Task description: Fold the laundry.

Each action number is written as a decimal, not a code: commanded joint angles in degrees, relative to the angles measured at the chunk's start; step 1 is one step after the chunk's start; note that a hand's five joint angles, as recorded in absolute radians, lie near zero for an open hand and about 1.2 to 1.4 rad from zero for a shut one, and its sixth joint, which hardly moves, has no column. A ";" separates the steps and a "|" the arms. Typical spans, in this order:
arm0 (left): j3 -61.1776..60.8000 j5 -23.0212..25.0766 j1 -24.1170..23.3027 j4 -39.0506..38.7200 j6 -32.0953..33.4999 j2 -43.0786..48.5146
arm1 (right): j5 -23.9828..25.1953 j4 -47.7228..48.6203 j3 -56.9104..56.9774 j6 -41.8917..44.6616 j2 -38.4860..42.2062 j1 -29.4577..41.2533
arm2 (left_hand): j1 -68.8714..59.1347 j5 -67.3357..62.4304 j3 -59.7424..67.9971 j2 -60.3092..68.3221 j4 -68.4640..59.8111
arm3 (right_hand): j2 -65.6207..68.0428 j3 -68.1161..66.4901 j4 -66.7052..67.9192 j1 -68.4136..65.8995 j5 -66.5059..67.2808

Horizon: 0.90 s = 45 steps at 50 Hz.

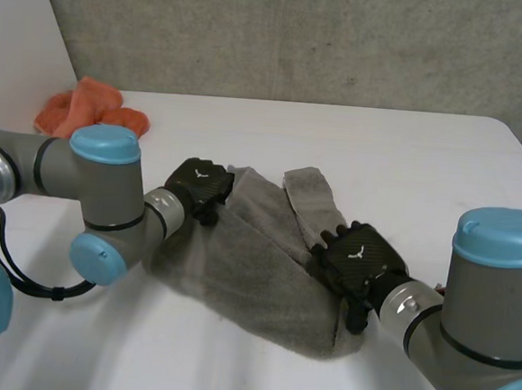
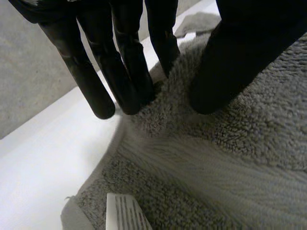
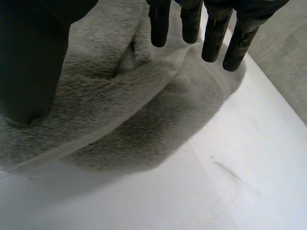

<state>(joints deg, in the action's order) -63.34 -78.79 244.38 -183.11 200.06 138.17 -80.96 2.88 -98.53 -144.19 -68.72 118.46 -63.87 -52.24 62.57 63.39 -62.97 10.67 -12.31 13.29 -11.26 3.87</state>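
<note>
A crumpled grey towel (image 1: 256, 258) lies in the middle of the white table (image 1: 408, 161). My left hand (image 1: 198, 186) is at the towel's far left edge. There its fingers (image 2: 127, 81) and thumb (image 2: 230, 62) press into the towel (image 2: 230, 158) and pinch a raised ridge of cloth between them. My right hand (image 1: 357, 261) rests at the towel's right side. Its fingers (image 3: 213, 33) are straight and spread over a fold of the towel (image 3: 124, 105), the thumb (image 3: 29, 62) set apart, with nothing held.
An orange cloth (image 1: 87, 107) lies bunched at the table's far left, by the wall. A white label (image 2: 125, 213) is sewn on the towel's edge near my left hand. Bare tabletop (image 3: 230, 182) stretches beyond the towel by the right hand.
</note>
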 commanded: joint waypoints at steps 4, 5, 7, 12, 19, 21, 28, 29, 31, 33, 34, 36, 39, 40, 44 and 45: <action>-3.62 -11.82 -1.98 1.26 0.59 -6.76 | 1.24 0.46 14.05 -0.22 3.14 -1.21 | -16.13 -17.76 17.43 16.61 -17.03 | -0.67 2.31 -3.29 1.26 -3.87; -4.77 -12.00 -2.16 1.17 0.59 -8.16 | 2.64 0.11 17.81 -0.13 5.41 -1.04 | -16.13 -17.76 17.43 16.61 -17.03 | -0.67 2.31 -3.29 1.26 -3.87; -8.27 -11.92 -2.51 1.00 0.51 -12.63 | 4.40 -0.25 21.87 -0.13 7.71 -1.04 | -16.13 -17.76 17.43 16.61 -17.03 | -0.67 2.31 -3.29 1.26 -3.87; -14.43 -12.00 -3.38 1.00 0.51 -21.00 | 12.66 -3.93 33.21 0.39 15.00 -1.04 | -16.13 -17.76 17.43 16.61 -17.03 | -0.67 2.31 -3.29 1.26 -3.87; -21.12 -12.09 -3.74 0.38 0.51 -30.93 | 19.35 -13.51 47.72 10.84 26.25 -0.95 | -16.13 -17.76 17.43 16.61 -17.03 | -0.67 2.31 -3.29 1.26 -3.87; -22.17 -12.00 -3.56 0.12 0.51 -32.95 | 19.26 -16.23 50.79 17.05 29.76 -0.95 | -16.13 -17.76 17.43 16.61 -17.03 | -0.67 2.31 -3.29 1.26 -3.87; -23.24 -12.00 -3.12 -2.95 0.68 -37.36 | 16.72 -20.11 56.86 31.58 37.68 -0.95 | -16.13 -17.76 17.43 16.61 -17.03 | -0.67 2.31 -3.29 1.26 -3.87; -23.06 -12.09 -3.12 -3.48 0.68 -37.44 | 16.19 -20.11 57.48 32.03 38.21 -0.95 | -16.13 -17.76 17.43 16.61 -17.03 | 4.90 -3.25 2.27 -4.30 1.69; -22.45 -12.00 -2.42 -5.24 0.68 -37.53 | 14.96 -19.76 58.98 32.13 38.83 -0.95 | -16.13 -17.76 17.43 16.61 -17.03 | 25.21 -23.56 22.58 -24.61 22.00; -21.48 -12.00 -1.55 -6.56 0.68 -37.53 | 12.24 -19.06 62.22 31.34 39.36 -0.95 | -16.13 -17.76 17.43 16.61 -17.03 | 69.20 -67.56 66.58 -68.61 66.00; -20.08 -12.00 -0.58 -7.95 0.68 -37.45 | 11.28 -18.53 63.63 30.72 39.45 -0.95 | -16.13 -17.76 17.43 16.61 -17.03 | 69.33 -67.68 66.70 -68.74 66.13; -17.97 -12.00 0.21 -9.10 0.68 -36.92 | 8.04 -16.43 67.48 27.06 39.10 -1.04 | -16.13 -17.76 17.43 16.61 -17.03 | 69.33 -67.69 66.71 -68.74 66.13; -13.05 -12.26 0.57 -10.51 0.59 -36.22 | 5.21 -15.02 70.05 20.72 37.52 -1.39 | -16.13 -17.76 17.43 16.61 -17.03 | 69.33 -67.69 66.71 -68.74 66.13; -11.56 -12.35 0.57 -10.69 0.59 -35.78 | 3.90 -14.75 70.49 16.35 35.08 -1.74 | -16.13 -17.76 17.43 16.61 -17.03 | 69.33 -67.69 66.71 -68.74 66.13; -4.61 -12.88 0.74 -10.78 0.51 -33.93 | 0.90 -15.01 67.88 7.46 26.22 -3.92 | -16.13 -17.76 17.43 16.61 -17.03 | 69.33 -67.69 66.71 -68.74 66.13; -2.69 -13.23 0.74 -10.78 0.51 -33.84 | 0.46 -15.27 66.21 6.21 24.26 -4.72 | -16.13 -17.76 17.43 16.61 -17.03 | 69.33 -67.69 66.71 -68.74 66.13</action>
<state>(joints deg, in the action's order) -75.58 -91.13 244.89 -193.47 200.66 102.30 -76.03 -12.69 -29.30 -124.53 -32.95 116.75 -64.43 -55.42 68.30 68.49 -68.66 67.40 -67.62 67.86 -55.81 55.41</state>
